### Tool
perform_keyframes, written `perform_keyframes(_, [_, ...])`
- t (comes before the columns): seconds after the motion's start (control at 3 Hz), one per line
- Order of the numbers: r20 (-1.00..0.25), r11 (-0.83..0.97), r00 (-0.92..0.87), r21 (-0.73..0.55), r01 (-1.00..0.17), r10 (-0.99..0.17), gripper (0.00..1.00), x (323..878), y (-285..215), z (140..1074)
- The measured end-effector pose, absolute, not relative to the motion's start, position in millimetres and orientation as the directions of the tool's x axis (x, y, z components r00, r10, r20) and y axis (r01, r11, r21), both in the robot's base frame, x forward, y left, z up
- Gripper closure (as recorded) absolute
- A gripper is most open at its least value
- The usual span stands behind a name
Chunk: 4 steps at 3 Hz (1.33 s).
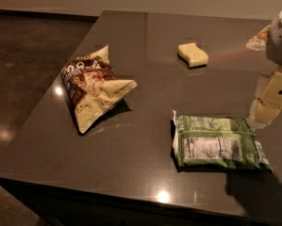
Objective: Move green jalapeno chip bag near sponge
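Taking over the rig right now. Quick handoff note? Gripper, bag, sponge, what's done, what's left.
Gripper: at the right edge of the view, just behind the far right corner of the green jalapeno chip bag, holding nothing.
Bag: flat on the table, label up, near the front edge.
Sponge: farther back, well apart from the bag.
Brown chip bag: left, out of the way.
Done: nothing yet.
Left: grasp the bag, set it beside the sponge.

Single view, raised, angled down across table [131,149] from near edge, close; end effector [265,105] at right edge.
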State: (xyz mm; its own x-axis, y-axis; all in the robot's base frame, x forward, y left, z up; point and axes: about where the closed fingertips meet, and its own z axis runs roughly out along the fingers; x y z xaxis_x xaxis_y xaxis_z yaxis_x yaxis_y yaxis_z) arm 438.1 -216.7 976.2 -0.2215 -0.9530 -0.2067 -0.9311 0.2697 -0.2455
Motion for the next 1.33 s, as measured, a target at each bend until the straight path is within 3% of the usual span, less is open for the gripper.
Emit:
perform_keyframes(0.67, [-0.212, 0.253, -0.206, -0.224, -0.941, -0.955, 0.00, 437, -216, 973])
perform_keyframes(1.33, [-0.187, 0.208, -0.185, -0.113, -0.972, -0.965, 0.00, 427, -219, 928])
